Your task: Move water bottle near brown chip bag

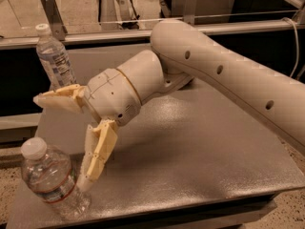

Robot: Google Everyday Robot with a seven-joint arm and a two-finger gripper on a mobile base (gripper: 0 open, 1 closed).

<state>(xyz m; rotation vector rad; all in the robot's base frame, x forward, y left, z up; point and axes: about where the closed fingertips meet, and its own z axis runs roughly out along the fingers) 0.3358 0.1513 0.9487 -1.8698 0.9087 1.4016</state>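
Observation:
The water bottle [51, 184] stands upright at the table's near left corner; it is clear and ribbed, with a white cap and red bands round its label. My gripper [60, 142] is open just above and beside it. One cream finger [56, 99] points left over the bottle's cap. The other finger [96, 155] hangs down with its tip at the bottle's right side. The brown chip bag is out of view.
A second bottle [54, 60] with a white printed label stands at the table's far left corner. The grey table [200, 156] spreads to the right under my arm [228, 75]. A rail and glass run behind it.

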